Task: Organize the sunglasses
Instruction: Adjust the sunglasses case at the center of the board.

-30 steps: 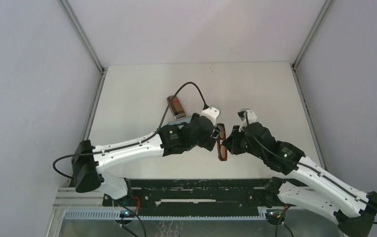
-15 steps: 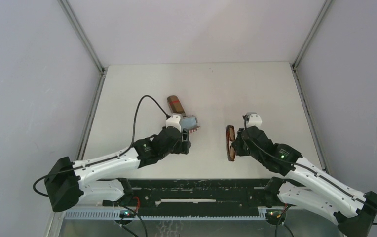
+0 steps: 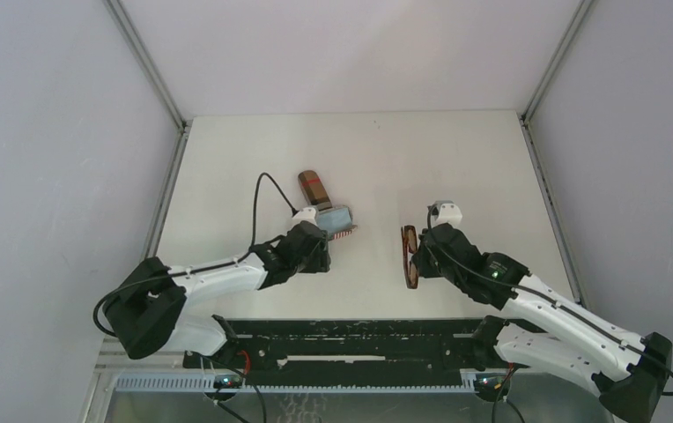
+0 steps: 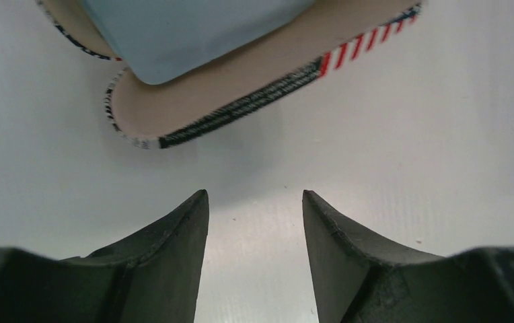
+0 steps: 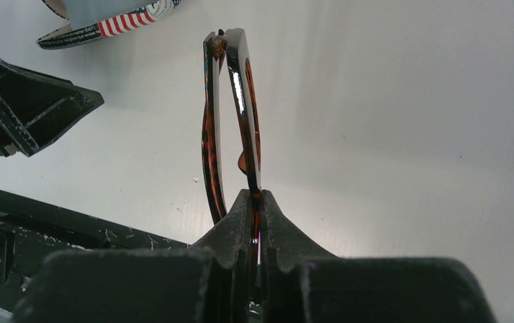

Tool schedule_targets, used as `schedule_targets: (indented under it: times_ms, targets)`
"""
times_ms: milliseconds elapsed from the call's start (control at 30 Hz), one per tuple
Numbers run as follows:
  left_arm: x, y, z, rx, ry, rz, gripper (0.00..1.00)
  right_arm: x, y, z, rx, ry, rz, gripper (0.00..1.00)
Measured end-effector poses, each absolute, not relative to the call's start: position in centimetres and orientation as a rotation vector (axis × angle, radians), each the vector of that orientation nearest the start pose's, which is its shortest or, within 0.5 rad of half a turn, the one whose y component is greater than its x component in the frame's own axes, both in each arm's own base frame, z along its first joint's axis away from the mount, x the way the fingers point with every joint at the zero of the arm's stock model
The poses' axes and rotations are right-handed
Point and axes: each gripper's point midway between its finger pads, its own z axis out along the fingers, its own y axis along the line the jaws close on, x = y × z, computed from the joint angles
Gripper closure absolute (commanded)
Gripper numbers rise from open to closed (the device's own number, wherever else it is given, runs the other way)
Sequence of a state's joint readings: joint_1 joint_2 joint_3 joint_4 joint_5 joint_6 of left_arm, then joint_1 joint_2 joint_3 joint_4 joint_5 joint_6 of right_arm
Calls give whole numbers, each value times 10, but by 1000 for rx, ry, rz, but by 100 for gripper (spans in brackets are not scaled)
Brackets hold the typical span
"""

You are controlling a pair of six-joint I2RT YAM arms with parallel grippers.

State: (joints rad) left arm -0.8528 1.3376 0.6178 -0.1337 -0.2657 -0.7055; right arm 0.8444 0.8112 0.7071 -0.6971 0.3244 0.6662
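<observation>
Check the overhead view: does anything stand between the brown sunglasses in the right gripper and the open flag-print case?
Nothing visible: bare table separates the sunglasses from the case. A light blue cloth lies inside the case, though.

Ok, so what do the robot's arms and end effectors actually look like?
Both the left arm and right arm have white links joined by black joints. A black cable loops off the left one; a small green light glows on the right. The left end effector and right end effector each have two dark, wedge-shaped fingers tapering to tips.
</observation>
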Motion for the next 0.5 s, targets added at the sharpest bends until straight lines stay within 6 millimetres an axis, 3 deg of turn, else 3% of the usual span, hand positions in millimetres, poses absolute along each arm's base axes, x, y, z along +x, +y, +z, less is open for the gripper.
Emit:
schedule_targets:
  times_ms: [500]
  targets:
    - [259, -184, 24, -127, 2464, -272, 41, 188, 153, 136, -29, 2350, 354, 100]
